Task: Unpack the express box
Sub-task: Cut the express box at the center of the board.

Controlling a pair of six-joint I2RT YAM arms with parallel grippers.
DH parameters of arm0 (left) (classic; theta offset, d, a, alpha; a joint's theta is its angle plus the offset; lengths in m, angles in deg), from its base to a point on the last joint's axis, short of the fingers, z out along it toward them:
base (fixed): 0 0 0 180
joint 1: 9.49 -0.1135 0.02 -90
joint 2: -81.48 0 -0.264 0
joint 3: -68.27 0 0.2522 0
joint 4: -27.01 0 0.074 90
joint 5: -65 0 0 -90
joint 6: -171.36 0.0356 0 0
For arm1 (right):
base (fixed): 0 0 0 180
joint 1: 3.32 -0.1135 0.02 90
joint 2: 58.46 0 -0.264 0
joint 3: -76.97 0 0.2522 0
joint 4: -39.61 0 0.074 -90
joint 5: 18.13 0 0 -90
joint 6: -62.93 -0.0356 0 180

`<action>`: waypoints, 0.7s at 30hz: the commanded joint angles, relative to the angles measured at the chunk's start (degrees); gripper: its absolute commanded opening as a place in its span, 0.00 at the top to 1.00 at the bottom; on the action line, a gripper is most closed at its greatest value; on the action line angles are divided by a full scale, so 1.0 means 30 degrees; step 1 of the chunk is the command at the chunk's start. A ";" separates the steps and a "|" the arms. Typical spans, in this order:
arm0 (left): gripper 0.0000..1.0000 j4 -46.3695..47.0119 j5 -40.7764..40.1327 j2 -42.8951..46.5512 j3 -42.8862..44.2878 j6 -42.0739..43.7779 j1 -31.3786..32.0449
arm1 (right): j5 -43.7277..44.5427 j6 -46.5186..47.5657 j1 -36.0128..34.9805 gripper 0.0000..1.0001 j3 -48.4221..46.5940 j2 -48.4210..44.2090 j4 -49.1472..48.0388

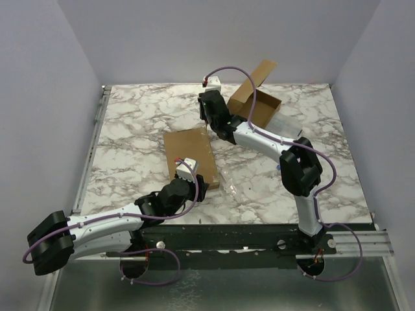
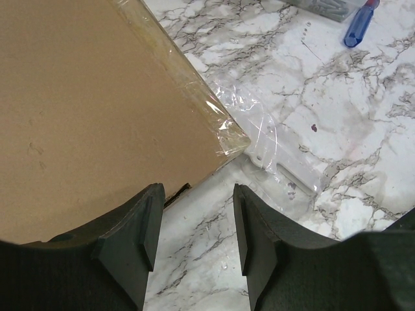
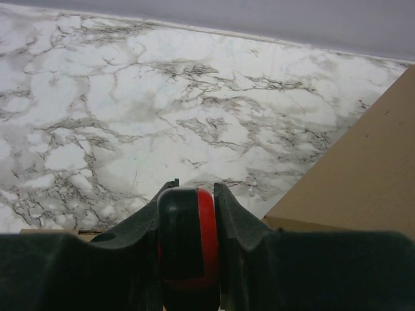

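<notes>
Box: one box (image 1: 259, 107) stands open at the far right of the bench (image 1: 142, 123), one flap tilted up and back.
Still to be unpacked, by the look of it: a flat cardboard box, taped shut, lies near the middle of the bench. A clear bag (image 2: 279, 152) lies at its near corner, and a blue-handled tool (image 2: 360, 23) lies further off.
Right gripper: the right gripper (image 3: 189, 194) is just left of the open box, at the far right corner of the flat one. Its jaws are closed on the black and red handle of a cutter, which sits upright between them.
Left gripper: the left gripper (image 2: 194, 227) hangs low over the bench at the near corner of the flat box. Its jaws stand apart with nothing between them.
Step in hand: most likely cutting the tape of the flat box with the cutter.
Next move calls for: drawing the cutter along the flat box's taped edge, keeping hold of it.
Afterwards: whether anything remains inside the open box cannot be told from these views.
</notes>
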State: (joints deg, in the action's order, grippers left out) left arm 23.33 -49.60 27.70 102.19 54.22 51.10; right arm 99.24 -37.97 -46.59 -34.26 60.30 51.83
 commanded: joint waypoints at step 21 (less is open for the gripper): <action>0.47 0.0301 0.0070 0.0260 -0.0392 0.0139 -0.0072 | 0.0425 0.0065 -0.0371 1.00 -0.0557 0.0427 0.0059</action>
State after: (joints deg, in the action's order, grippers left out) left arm 23.40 -49.58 27.70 102.13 54.24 51.10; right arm 99.29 -37.97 -47.20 -34.87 60.45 52.25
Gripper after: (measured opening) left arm 0.527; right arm 0.295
